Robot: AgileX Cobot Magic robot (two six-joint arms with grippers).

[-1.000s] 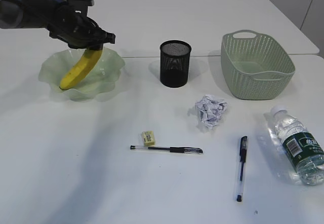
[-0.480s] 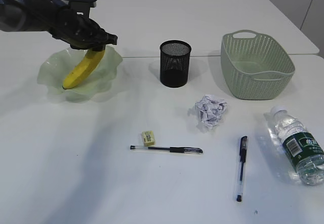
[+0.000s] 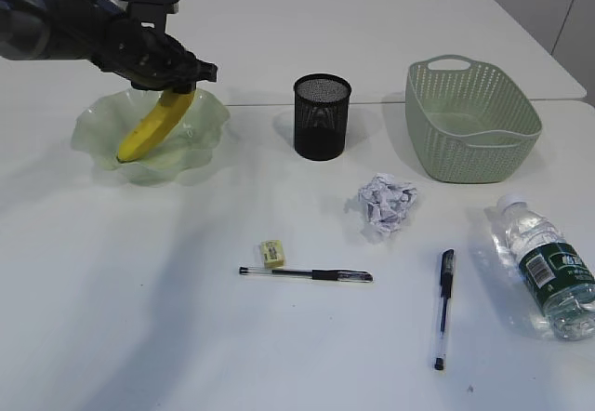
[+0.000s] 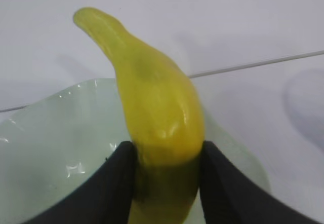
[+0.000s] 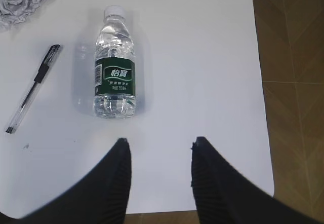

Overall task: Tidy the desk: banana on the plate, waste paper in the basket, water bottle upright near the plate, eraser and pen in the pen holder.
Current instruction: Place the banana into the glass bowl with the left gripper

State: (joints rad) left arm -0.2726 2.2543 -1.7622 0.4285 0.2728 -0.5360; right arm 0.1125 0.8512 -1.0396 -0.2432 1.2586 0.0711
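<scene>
My left gripper (image 3: 177,84) is shut on the yellow banana (image 3: 153,125), whose lower end rests in the pale green wavy plate (image 3: 209,113); the left wrist view shows the jaws (image 4: 167,155) clamped on the banana (image 4: 157,97) over the plate (image 4: 45,143). My right gripper (image 5: 158,144) is open and empty above the table's near right edge, out of the exterior view. The water bottle (image 3: 548,267) lies on its side at the right, also seen in the right wrist view (image 5: 115,69). Crumpled paper (image 3: 387,203), a yellow eraser (image 3: 271,252) and two pens (image 3: 307,274) (image 3: 444,304) lie on the table.
A black mesh pen holder (image 3: 322,115) stands at the centre back. A green basket (image 3: 469,118) stands at the back right. The table's right edge (image 5: 258,82) drops to a brown floor.
The left gripper has barely moved with the banana, and the plate is about where it was under it. Everything else is unmoved.
</scene>
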